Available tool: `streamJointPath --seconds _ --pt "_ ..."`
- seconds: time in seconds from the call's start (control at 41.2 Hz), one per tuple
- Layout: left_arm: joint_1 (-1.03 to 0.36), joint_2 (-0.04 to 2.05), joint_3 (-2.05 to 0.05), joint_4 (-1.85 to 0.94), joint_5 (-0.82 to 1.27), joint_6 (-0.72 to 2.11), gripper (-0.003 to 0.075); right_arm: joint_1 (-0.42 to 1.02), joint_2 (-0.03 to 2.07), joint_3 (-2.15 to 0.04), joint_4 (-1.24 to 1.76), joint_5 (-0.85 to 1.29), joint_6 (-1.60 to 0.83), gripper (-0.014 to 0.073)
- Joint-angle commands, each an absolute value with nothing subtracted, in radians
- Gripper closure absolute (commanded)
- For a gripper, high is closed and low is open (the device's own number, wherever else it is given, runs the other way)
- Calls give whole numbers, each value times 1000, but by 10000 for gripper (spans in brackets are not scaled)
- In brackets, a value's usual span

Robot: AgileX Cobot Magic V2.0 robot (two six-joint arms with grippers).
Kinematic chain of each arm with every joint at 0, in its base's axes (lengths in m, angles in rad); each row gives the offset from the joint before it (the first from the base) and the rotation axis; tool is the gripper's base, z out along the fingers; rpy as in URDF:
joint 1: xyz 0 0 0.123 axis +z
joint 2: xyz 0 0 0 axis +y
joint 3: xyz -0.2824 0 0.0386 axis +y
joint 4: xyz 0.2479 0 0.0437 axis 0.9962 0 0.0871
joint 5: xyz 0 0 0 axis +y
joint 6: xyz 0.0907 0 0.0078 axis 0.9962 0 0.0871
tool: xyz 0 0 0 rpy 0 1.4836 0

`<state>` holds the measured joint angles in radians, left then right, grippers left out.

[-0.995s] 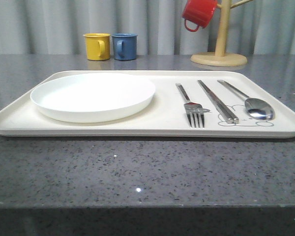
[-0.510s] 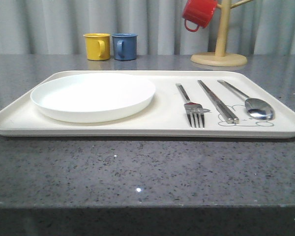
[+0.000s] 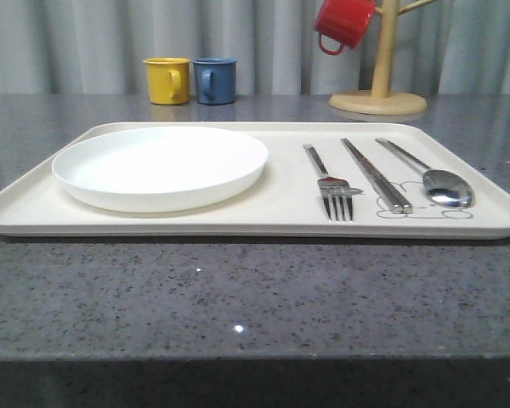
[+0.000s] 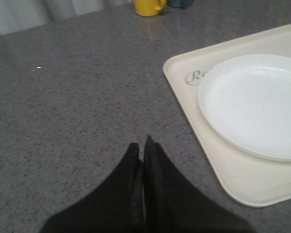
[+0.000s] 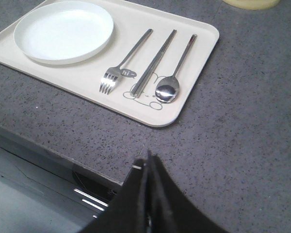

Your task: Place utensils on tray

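Observation:
The cream tray (image 3: 195, 223) lies across the grey table. On its right part lie a silver fork (image 3: 330, 184), a pair of chopsticks (image 3: 376, 175) and a spoon (image 3: 433, 178), side by side. The right wrist view has the same fork (image 5: 120, 65), chopsticks (image 5: 153, 63) and spoon (image 5: 175, 69) on the tray (image 5: 194, 73). My right gripper (image 5: 148, 162) is shut and empty above the table's front edge, short of the tray. My left gripper (image 4: 140, 148) is shut and empty over bare table, beside the tray's (image 4: 182, 90) left end.
A round white plate (image 3: 160, 166) fills the tray's left half. Yellow mug (image 3: 167, 80) and blue mug (image 3: 215, 80) stand at the back. A red mug (image 3: 343, 23) hangs on a wooden mug tree (image 3: 381, 68) at the back right.

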<state>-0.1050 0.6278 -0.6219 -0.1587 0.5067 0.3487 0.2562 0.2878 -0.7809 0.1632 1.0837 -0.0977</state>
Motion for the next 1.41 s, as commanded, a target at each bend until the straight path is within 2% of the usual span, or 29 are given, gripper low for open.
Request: streamJointPath --seconds 0.0,0.194,0.437,0.558,1.068,1.237,1.383 --pt "-57 502 -524 -171 328 337 738 258 299 -801 171 1005 -106 662" --pt "-3 238 -238 -201 156 337 738 258 299 -801 171 1005 -106 662" --pt "28 39 0 -276 -28 337 738 258 299 -801 171 1005 -106 662" --pt "56 -35 6 -297 9 337 738 258 299 -801 171 1005 -106 662" --pt "54 -28 6 -295 0 334 738 257 299 -801 171 1012 -106 662" --pt "54 -28 6 -113 0 111 738 257 299 -801 171 1012 -106 662" --pt "52 -28 6 -102 0 105 738 257 299 -801 171 1012 -106 662"
